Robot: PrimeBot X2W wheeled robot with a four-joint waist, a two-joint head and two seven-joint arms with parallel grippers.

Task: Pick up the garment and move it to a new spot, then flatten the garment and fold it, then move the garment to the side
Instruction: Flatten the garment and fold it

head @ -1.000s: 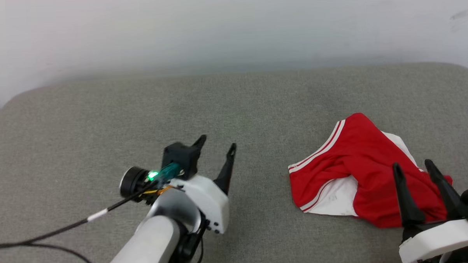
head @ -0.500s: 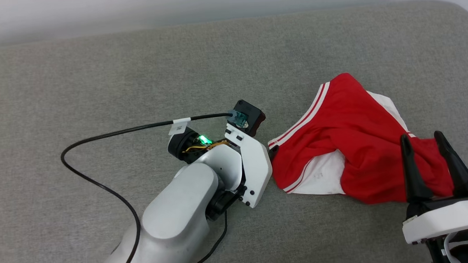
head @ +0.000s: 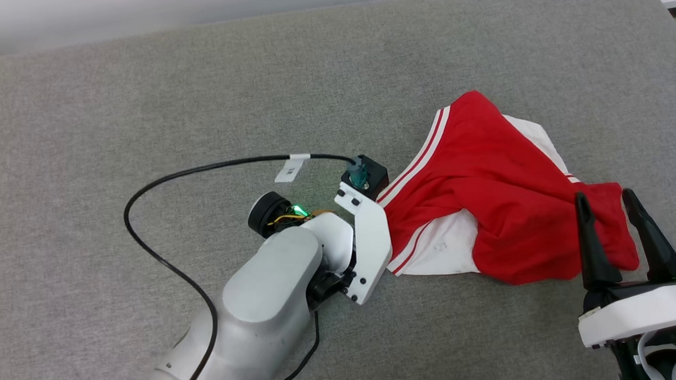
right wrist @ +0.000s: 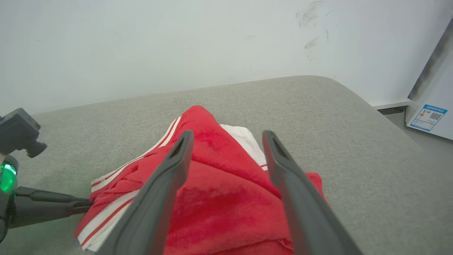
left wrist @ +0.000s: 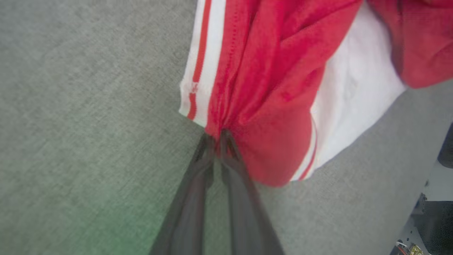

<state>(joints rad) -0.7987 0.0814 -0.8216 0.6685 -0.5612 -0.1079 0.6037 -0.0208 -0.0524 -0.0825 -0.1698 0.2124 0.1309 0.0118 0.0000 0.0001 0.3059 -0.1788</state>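
Observation:
The garment [head: 484, 196] is a crumpled red jersey with white sleeve parts and red-white striped trim, lying on the right side of the grey cushion [head: 144, 107]. My left gripper [left wrist: 216, 136] is shut on the garment's [left wrist: 269, 88] left edge, pinching red fabric beside the striped trim. From the right wrist view, my left gripper [right wrist: 88, 205] reaches in from the left to the bunched garment [right wrist: 219, 198]. My right gripper [head: 604, 195] is open, its fingers standing over the garment's right end with nothing between them, as the right gripper [right wrist: 227, 134] also shows.
A black cable [head: 163, 179] loops from my left wrist across the cushion's middle. The cushion's rounded right edge [right wrist: 382, 117] drops off toward a white box with a blue label [right wrist: 430, 115]. A pale wall [right wrist: 141, 42] stands behind the cushion.
The head camera has tilted down. My left arm swung right to the garment's left edge and its fingers closed on the fabric. The right gripper stayed open by the right end.

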